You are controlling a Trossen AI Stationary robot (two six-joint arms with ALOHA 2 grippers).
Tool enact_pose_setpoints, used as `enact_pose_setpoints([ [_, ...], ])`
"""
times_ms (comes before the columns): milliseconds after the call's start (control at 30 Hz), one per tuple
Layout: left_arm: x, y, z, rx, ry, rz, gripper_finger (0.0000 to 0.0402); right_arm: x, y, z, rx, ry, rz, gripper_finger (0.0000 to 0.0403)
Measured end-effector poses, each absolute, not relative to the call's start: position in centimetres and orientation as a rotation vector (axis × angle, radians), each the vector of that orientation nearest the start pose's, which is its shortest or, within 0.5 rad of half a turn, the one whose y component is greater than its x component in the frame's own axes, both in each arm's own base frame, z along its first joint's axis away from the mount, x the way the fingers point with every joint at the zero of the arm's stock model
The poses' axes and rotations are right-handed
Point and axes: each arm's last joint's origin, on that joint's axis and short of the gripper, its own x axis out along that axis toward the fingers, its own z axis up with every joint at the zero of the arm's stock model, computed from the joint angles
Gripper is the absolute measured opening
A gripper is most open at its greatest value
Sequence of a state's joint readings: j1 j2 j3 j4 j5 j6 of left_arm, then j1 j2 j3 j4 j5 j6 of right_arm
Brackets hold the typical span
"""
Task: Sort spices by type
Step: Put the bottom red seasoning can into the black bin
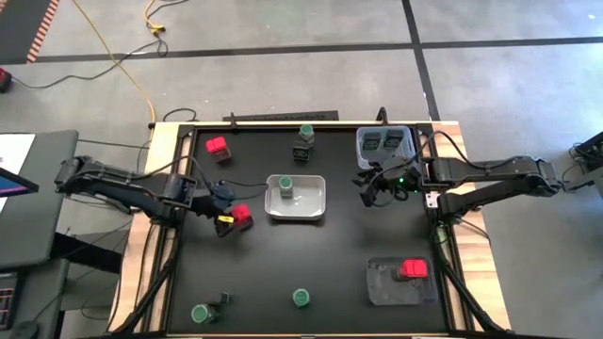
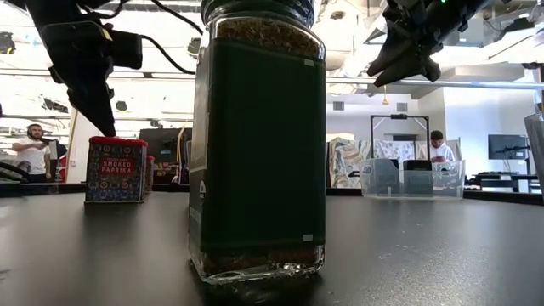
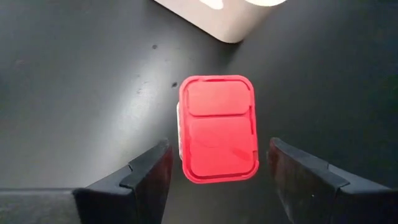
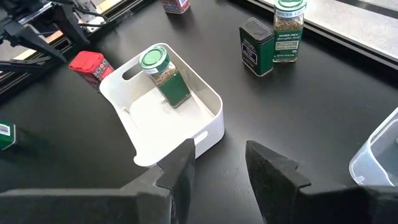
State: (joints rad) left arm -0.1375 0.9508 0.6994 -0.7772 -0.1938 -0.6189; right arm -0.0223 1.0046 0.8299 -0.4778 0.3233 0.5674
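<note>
L hand [image 3: 214,171] spread, fingers either side of red spice box [image 3: 217,127], not pinching yet | box on surface, directly under hand | tip: center, drop lower, squeeze long sides evenly | R hand [image 1: 370,188] part open, idle near white tray [image 1: 317,209]

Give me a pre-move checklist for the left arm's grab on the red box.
1. Left gripper open: ok, fingers apart.
2. Red box between the fingers: ok, centred, gaps either side.
3. Box upright: ok, lid faces the wrist camera.
4. Fingers low enough to grip: not yet.
5. Right gripper clear of the grab: ok, part open, across the table by the clear bin.
6. Grey tray for red boxes reachable: cannot tell; one red box is already in it.
</note>
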Motion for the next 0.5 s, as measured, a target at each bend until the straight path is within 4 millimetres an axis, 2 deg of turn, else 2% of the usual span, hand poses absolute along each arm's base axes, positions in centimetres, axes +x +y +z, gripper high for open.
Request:
enact_pose_setpoints([
  [233, 16.4, -3.2, 23.3, -0.339, 0.930, 0.380, 0.0249, 20.5, -1.4, 28.5, 0.443, 0.534, -0.505, 0.0170],
  [500, 15.9, -3.4, 22.0, -0.282, 0.963, 0.396, 0.0249, 20.5, -1.4, 28.5, 0.441, 0.534, -0.505, 0.0170],
])
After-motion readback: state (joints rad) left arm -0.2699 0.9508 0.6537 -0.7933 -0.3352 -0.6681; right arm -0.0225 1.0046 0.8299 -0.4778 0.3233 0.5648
